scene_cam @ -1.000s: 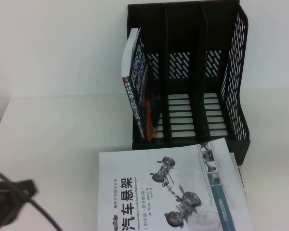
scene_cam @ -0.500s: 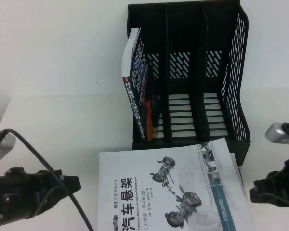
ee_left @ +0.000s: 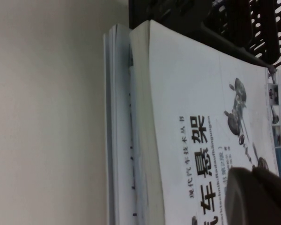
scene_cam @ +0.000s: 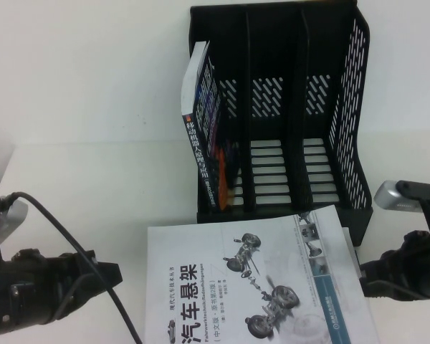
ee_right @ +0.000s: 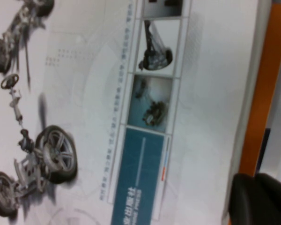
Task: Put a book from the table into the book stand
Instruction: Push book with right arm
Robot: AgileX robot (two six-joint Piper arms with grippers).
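Observation:
The white book (scene_cam: 254, 279) with the black Chinese title, car-suspension pictures and blue strip lies flat on the white table (scene_cam: 79, 179), just in front of the black book stand (scene_cam: 279, 107). It also shows in the left wrist view (ee_left: 196, 108) and the right wrist view (ee_right: 107, 93). My left gripper (scene_cam: 115, 274) is shut and empty, raised beside the book's left edge; in its wrist view it (ee_left: 253, 174) hangs over the cover. My right gripper (scene_cam: 364, 271) is shut and empty at the book's right edge; it also shows in its own wrist view (ee_right: 255, 180).
A dark blue-red book (scene_cam: 204, 136) leans in the stand's left slot; the middle and right slots hold nothing. A white book with an orange border (ee_right: 267, 84) lies under the task book, and its page edges show in the left wrist view (ee_left: 119, 140). A black cable (scene_cam: 64, 236) trails over the left arm.
Both arms have come into view beside the book. The left gripper has stayed about put for the last half second; the right one has moved inward toward the book's right edge.

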